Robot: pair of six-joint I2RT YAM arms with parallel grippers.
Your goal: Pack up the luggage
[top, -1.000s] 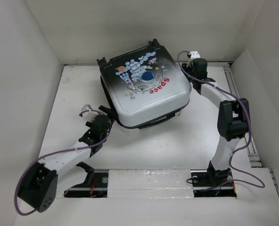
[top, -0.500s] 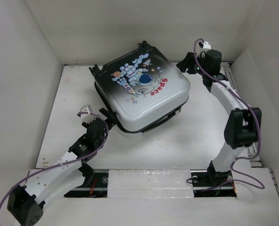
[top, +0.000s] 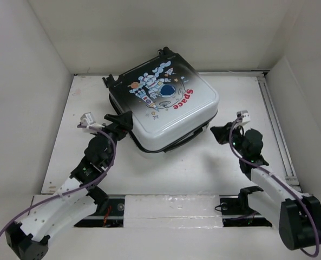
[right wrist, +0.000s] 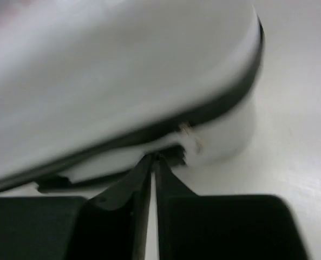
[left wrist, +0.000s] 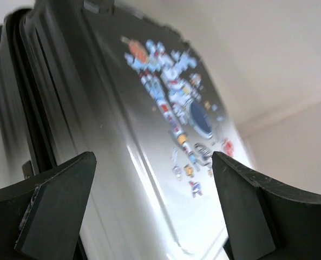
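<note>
The luggage [top: 165,103] lies flat and closed at the back middle of the table, its astronaut and red "Space" print facing up. My left gripper [top: 122,121] is open at its near-left corner. In the left wrist view the wide-apart fingers [left wrist: 57,206] frame the glossy shell [left wrist: 165,108], and nothing is held. My right gripper [top: 216,133] sits low at the near-right corner. In the right wrist view it [right wrist: 152,161] is shut, its tips at the dark seam of the luggage [right wrist: 122,65], beside a small pale zipper tab [right wrist: 188,135].
The white table [top: 203,168] is boxed in by white walls on the left, back and right. A metal rail [top: 274,119] runs along the right side. The arm bases stand on a taped strip [top: 171,208] at the near edge.
The right arm swung from behind the luggage's far-right corner down to its near-right corner, and its jaws closed. The left gripper moved up to the near-left corner. The luggage turned slightly.
</note>
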